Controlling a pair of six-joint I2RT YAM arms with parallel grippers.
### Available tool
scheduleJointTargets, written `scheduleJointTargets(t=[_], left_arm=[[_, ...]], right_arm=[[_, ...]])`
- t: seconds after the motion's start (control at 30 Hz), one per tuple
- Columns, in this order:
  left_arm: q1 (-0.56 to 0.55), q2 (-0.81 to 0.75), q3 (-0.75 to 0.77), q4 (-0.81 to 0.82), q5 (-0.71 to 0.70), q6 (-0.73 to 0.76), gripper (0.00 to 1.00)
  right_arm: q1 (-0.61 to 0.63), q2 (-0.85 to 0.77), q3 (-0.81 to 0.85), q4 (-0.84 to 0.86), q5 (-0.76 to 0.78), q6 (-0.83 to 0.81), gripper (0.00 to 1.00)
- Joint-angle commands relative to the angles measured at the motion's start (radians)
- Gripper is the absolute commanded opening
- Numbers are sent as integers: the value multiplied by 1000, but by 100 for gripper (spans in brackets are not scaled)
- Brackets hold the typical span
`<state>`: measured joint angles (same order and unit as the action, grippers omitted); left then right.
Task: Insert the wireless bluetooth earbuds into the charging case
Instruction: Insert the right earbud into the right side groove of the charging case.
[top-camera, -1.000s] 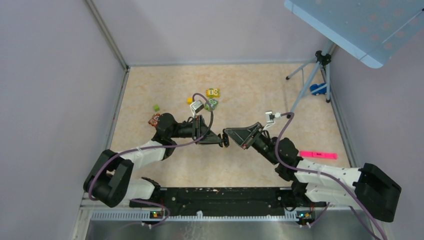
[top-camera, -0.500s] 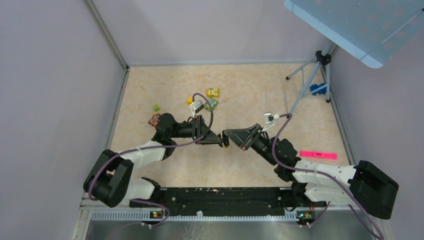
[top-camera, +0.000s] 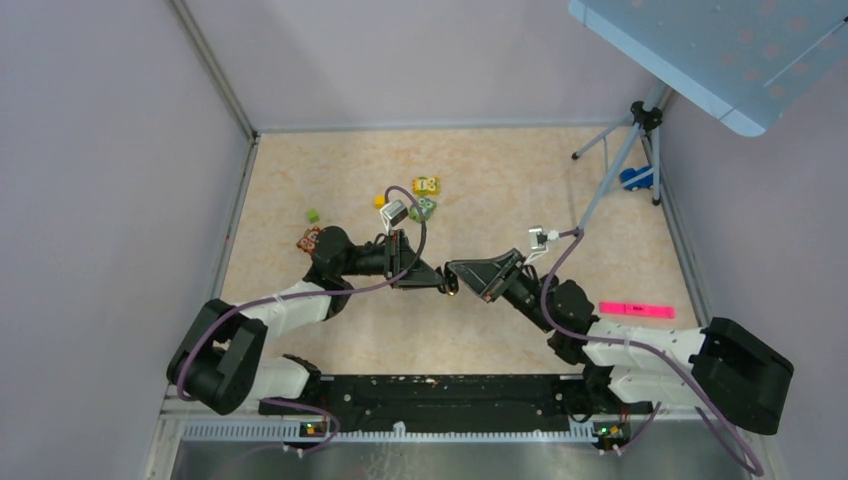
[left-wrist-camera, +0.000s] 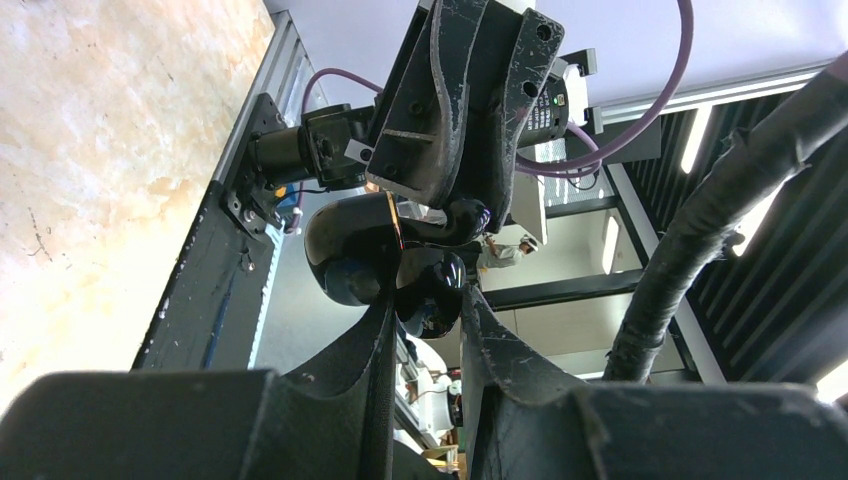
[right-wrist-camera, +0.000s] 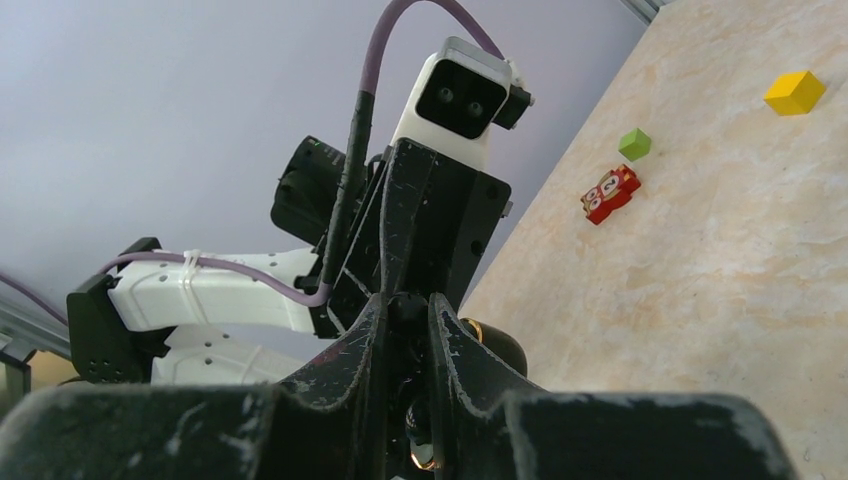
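Overhead: both arms reach inward, their tips meeting over the middle of the table (top-camera: 520, 190)
Left gripper (left-wrist-camera: 426, 300): fingers clamped on the charging case (left-wrist-camera: 345, 250) — glossy black, rounded, held off the table
Right gripper (right-wrist-camera: 406, 305): jaws nearly together, pinching a small dark earbud (left-wrist-camera: 467, 214) right against the case
Case and earbud: touching, between the two facing grippers
Blocks: yellow block (right-wrist-camera: 795, 92), green block (right-wrist-camera: 634, 143) and red block (right-wrist-camera: 610, 192) — lying apart on the table, well away from the grippers
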<state>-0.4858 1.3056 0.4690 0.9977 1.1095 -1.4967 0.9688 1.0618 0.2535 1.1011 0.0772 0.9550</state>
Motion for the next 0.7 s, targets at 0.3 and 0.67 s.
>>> scheduleJointTargets(t=[0.3, 0.67], left_arm=[[4, -28, 5, 72, 7, -9, 0], [4, -19, 10, 125, 4, -51, 0]], right_arm=[[13, 54, -7, 146, -19, 16, 3], [14, 21, -44, 126, 10, 1, 2]])
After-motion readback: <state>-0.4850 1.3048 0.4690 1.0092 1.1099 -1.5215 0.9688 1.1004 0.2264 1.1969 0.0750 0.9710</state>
